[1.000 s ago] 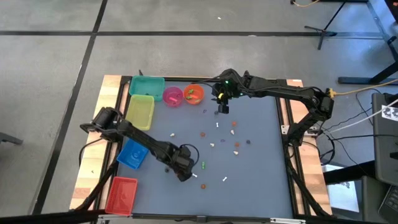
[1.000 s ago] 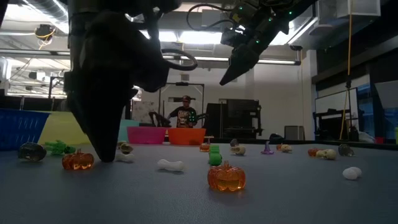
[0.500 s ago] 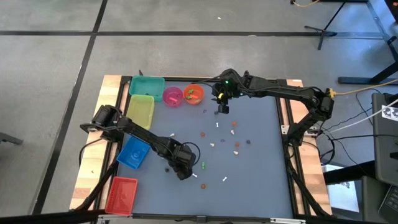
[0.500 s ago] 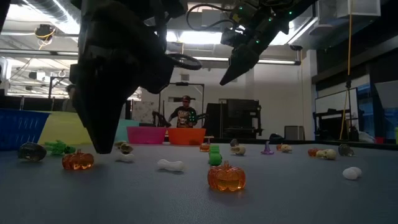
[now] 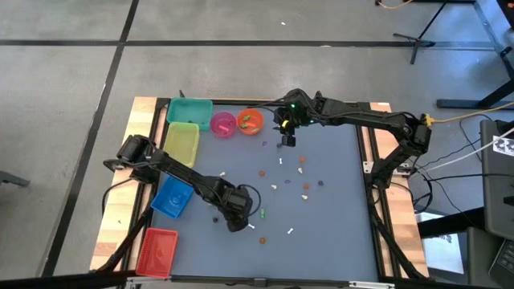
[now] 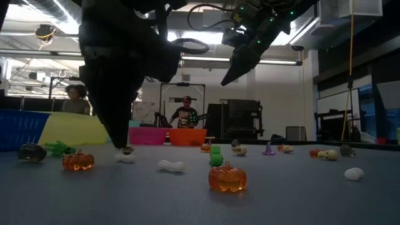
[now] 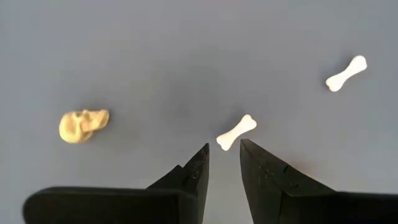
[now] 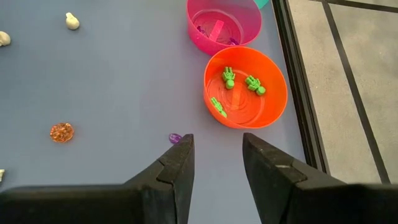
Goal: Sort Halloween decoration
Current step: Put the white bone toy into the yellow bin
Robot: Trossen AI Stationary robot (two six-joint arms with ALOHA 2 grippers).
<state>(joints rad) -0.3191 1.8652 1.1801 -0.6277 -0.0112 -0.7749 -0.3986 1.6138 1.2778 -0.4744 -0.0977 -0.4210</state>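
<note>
- Left wrist view showed the left gripper (image 7: 222, 163) parted, empty, just short of a white bone (image 7: 236, 132) on the mat (image 7: 155, 50).
- Bone lay slanted; fingers might nudge it aside.
- Right gripper (image 8: 214, 163) waited open near the orange bowl (image 8: 273, 106).

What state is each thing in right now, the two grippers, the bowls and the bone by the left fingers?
Left gripper: open, low over the table, fingers either side of the bone's near end.
White bone: lying flat, not gripped.
Right gripper: open, empty, raised near the bowls.
Orange bowl: upright, holds three green trinkets.
Pink bowl: upright, holds a few small pieces.
Yellowish skull: lying loose on the table.
</note>
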